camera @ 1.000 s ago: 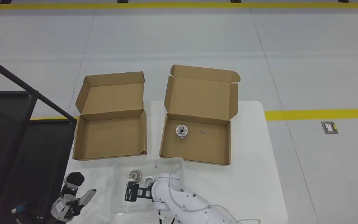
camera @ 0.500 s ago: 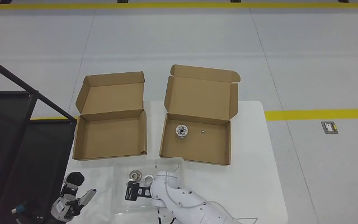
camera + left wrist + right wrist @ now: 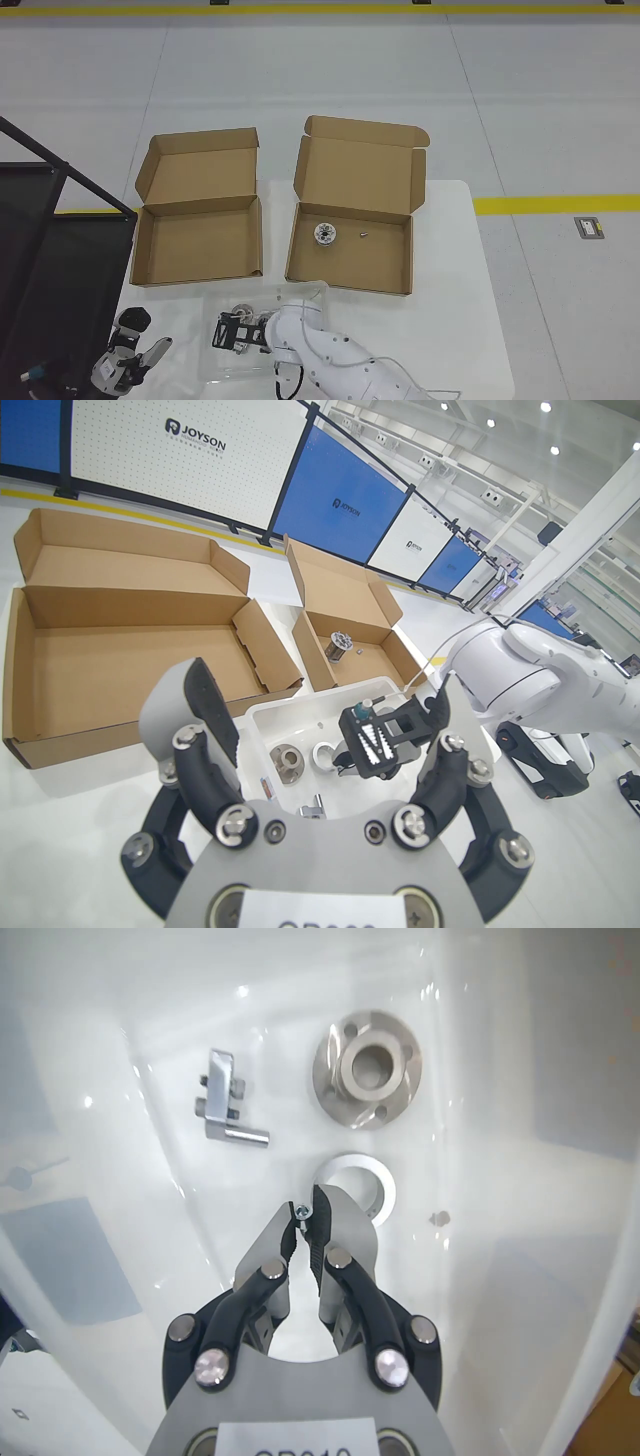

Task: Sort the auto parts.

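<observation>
Top view: the right gripper [image 3: 228,333] is inside the white tray [image 3: 305,293] at lower centre of the frame, and the right box [image 3: 390,270] above it holds a round part [image 3: 324,233]. Left wrist view: the left gripper [image 3: 322,685] hangs near the tray, its fingers spread and empty. Right wrist view: the right fingers pinch a small screw [image 3: 302,1213] at their very tips, just beside a ring [image 3: 386,1188]. So shallow a hold may let the screw twist free while it clears the tray wall.
</observation>
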